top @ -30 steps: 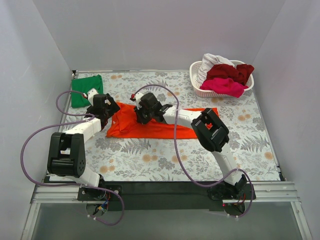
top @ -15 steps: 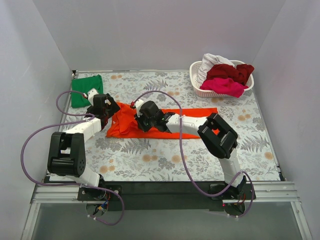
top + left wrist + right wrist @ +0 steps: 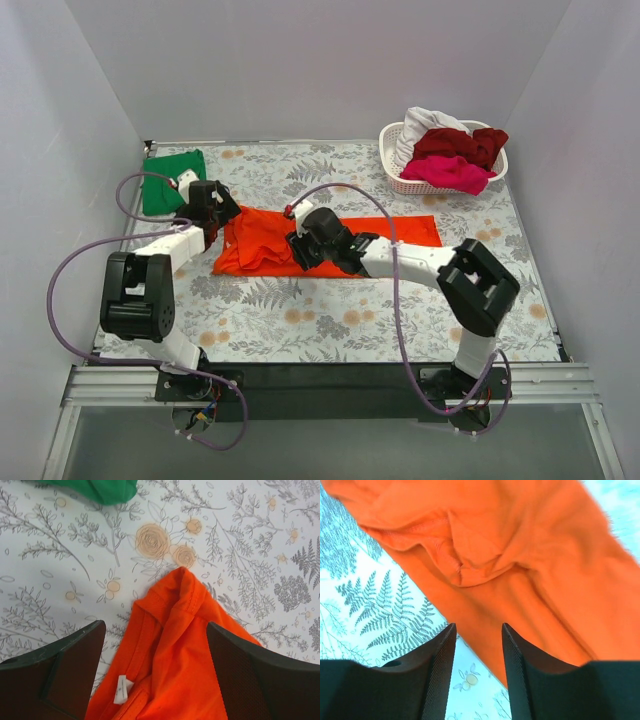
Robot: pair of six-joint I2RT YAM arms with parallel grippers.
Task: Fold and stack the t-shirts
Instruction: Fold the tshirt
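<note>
The bright orange-red t-shirt (image 3: pixel 395 232) lies stretched across the middle of the table, with its collar end bunched at the left. My left gripper (image 3: pixel 222 218) is open wide over that collar end; in the left wrist view (image 3: pixel 155 627) the shirt (image 3: pixel 185 680) and its white label (image 3: pixel 121 689) lie between the jaws. My right gripper (image 3: pixel 300 252) is open over the shirt's near edge, and in the right wrist view (image 3: pixel 478 627) the shirt (image 3: pixel 520 540) lies below it. A folded green t-shirt (image 3: pixel 172 180) lies at the back left.
A white lattice basket (image 3: pixel 398 178) at the back right holds white (image 3: pixel 425 122), dark red (image 3: pixel 465 143) and magenta pink (image 3: pixel 452 172) shirts. The table has a floral cloth (image 3: pixel 300 320). Grey walls close in three sides. The green shirt's edge (image 3: pixel 100 487) shows in the left wrist view.
My right gripper has moved to the right and nearer along the orange-red shirt. My left gripper has shifted slightly back. The shirt's right end lies as flat as before.
</note>
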